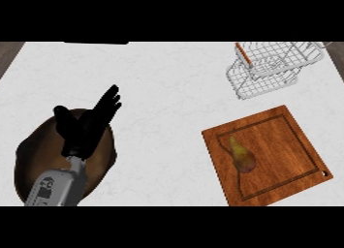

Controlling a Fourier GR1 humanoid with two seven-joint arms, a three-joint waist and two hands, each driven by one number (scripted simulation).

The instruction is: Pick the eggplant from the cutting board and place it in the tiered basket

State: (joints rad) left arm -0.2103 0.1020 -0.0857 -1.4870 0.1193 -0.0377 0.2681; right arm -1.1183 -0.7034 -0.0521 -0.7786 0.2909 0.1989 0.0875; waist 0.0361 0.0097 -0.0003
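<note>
From where I stood, nothing of the job had been done yet. The eggplant [242, 156], a small, pear-shaped thing that looked yellowish-brown rather than purple, lay flat on the cutting board [289, 145], a little left of the board's middle and inside its carved groove. Nothing touched it. The wire basket [271, 68] stood at the far right of the counter [167, 97], just beyond the board's far corner, and as far as I could make out through its wires, both tiers held nothing. So the whole of it was left, by my reckoning: the reach, the grasp, the lift, the carry to the basket and the release.

The only hand I could see was the left hand [85, 127], at the lower left, and it was fully open, with straight fingers fanned out and pointing away from the robot, the thumb held off to the side, and nothing in it. It hung over a dark brown bowl [31, 150], and I could not tell whether it touched the bowl. The eggplant was well apart from it, off to its right across a bare stretch of counter and at about the same depth. The right hand did not show at all. Since the board and the basket both sat on the robot's right, I judged that hand the likelier one for the pick.
</note>
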